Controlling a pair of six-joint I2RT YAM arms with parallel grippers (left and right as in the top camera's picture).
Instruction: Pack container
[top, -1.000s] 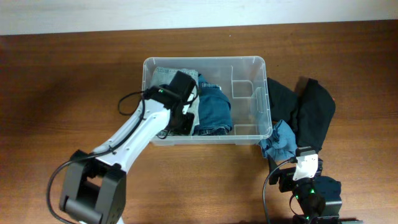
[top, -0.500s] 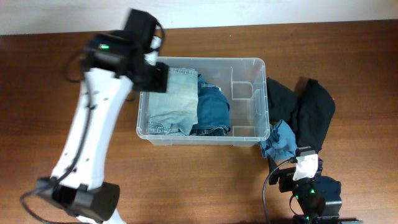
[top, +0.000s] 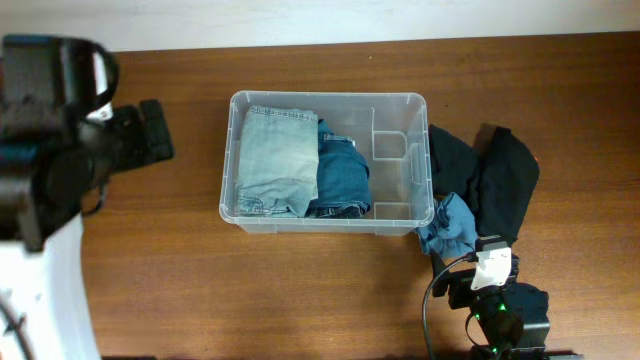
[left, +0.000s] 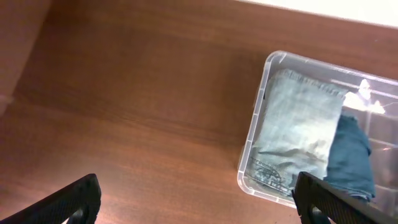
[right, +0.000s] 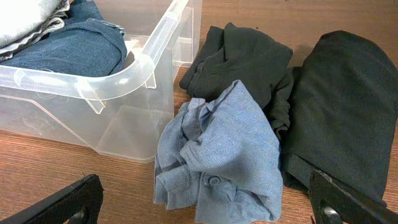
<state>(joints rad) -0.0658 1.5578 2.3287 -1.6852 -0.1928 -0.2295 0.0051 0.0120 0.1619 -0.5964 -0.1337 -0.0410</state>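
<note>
Currently on my list: container (top: 330, 95), centre of overhead frame, holding light denim (top: 275, 160) at left, dark denim (top: 342, 180) touching beside it. On the table (top: 300, 290) just right of it: crumpled blue shirt (top: 447, 225), black garments (top: 490, 180). My left gripper (left: 196, 205): fingers wide apart, gripping nothing. My right gripper (right: 205, 205): likewise.

Overhead, the left arm (top: 50, 130) is a blur, cut off by the left edge, and the right arm (top: 495, 320) runs off the bottom edge. In the left wrist view the right edge cuts the container (left: 254, 130), and only the tips of the left fingers (left: 68, 200) show, in the bottom corners. In the right wrist view the black cloth (right: 348, 106) runs off the right edge, and the dark jeans (right: 81, 43) lie partly under the pale jeans (right: 25, 15).
</note>
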